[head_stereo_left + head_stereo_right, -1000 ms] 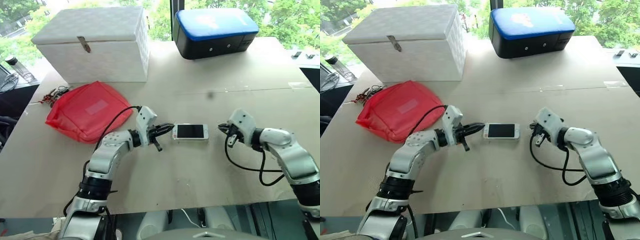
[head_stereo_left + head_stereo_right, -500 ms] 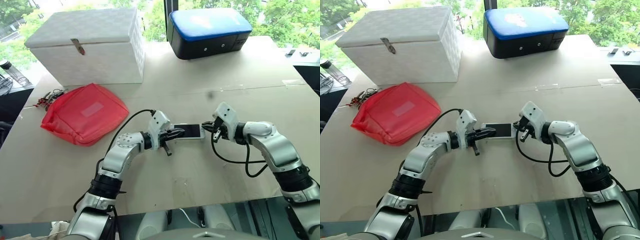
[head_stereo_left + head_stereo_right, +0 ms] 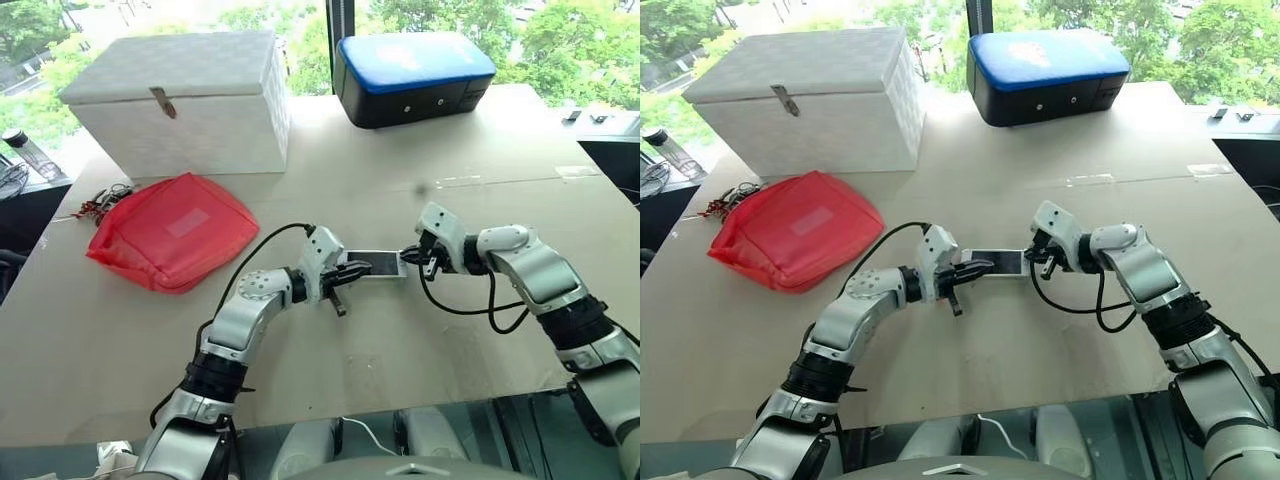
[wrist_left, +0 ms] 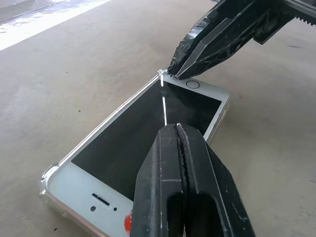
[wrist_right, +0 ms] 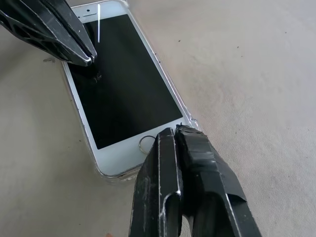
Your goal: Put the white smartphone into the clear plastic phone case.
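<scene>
- Because it lies flat and screen-up near the middle of the table [image 3: 500, 330], a little toward the near edge, the white smartphone [image 3: 377, 264] can be pressed from above without being lifted.
- A glassy rim shows round its corners in both wrist views, so the clear plastic phone case [image 4: 49, 178] appears to sit under and around the phone already; whether every corner has snapped home I cannot tell, as the shell is nearly invisible.
- The left gripper [image 3: 348, 273] has its two black fingers pressed together with nothing between them, the tips over the screen at the earpiece end, probably to pin that end down.
- The right gripper [image 3: 411, 256] is likewise closed on nothing, its taped tips at the home-button end by one corner, probably to push that corner into the rim.
- With one closed tip at each short end, the phone is braced from both sides and should not slide on the smooth board.
- By my reading the task is in its last stage, seating the phone rather than carrying it.
- A red pouch [image 3: 170, 228] lies toward the table's left edge, a white box [image 3: 185, 98] at the far left corner and a blue-lidded black case [image 3: 412, 75] at the far edge, all well apart from the work.
</scene>
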